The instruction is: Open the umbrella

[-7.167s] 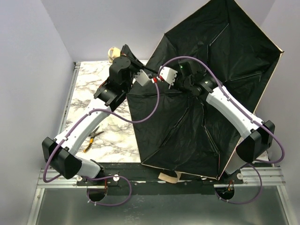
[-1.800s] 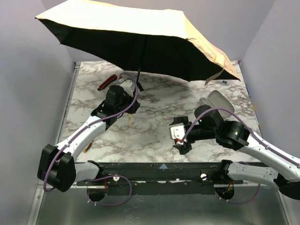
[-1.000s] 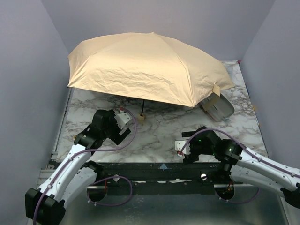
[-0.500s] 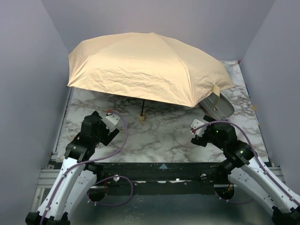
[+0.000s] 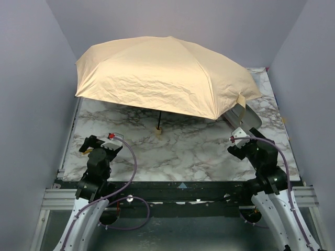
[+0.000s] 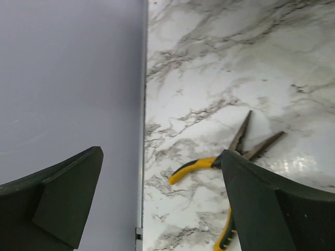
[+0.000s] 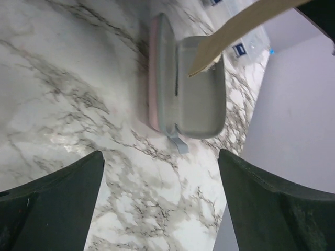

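Note:
The umbrella (image 5: 162,76) stands open over the far half of the marble table (image 5: 188,151). Its peach canopy faces up, and the thin black shaft (image 5: 158,119) runs down to the small cream handle (image 5: 158,131), which rests on the marble. Neither gripper touches it. My left gripper (image 5: 94,145) is drawn back at the near left and open, with nothing between its fingers (image 6: 161,151). My right gripper (image 5: 239,145) is drawn back at the near right, also open and empty (image 7: 161,152). In the right wrist view the umbrella's tan strap (image 7: 241,23) hangs over a grey case.
A grey zip case (image 5: 243,116) (image 7: 201,94) lies open under the canopy's right edge. Yellow-handled pliers (image 6: 209,164) lie on the marble just ahead of the left gripper, near the left wall (image 6: 68,78). Purple walls close in three sides.
Both arms have pulled back toward their bases at the near edge, away from the umbrella. The umbrella has stayed put, open on its handle.

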`<control>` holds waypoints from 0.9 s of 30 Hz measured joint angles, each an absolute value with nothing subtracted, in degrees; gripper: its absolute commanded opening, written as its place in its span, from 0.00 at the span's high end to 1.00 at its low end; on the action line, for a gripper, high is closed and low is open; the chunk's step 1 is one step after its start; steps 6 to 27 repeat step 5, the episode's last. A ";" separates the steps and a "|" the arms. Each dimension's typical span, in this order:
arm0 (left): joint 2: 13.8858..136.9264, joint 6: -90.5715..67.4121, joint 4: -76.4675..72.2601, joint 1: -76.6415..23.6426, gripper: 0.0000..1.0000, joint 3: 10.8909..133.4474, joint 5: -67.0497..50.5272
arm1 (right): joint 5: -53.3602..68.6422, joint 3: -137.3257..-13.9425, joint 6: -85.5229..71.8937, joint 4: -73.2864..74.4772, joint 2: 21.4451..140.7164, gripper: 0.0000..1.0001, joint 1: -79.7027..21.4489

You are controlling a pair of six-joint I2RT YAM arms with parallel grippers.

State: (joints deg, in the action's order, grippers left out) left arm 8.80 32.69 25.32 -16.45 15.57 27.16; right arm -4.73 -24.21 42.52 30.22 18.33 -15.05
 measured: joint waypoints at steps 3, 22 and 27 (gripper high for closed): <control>3.99 35.22 22.61 -16.45 0.02 12.25 30.39 | -4.93 -24.18 42.76 30.22 16.93 0.07 -11.57; 1.74 36.73 21.39 -16.45 0.02 10.72 31.92 | -5.13 -24.14 42.89 30.20 15.97 0.07 -9.54; 1.74 36.73 21.39 -16.45 0.02 10.72 31.92 | -5.13 -24.14 42.89 30.20 15.97 0.07 -9.54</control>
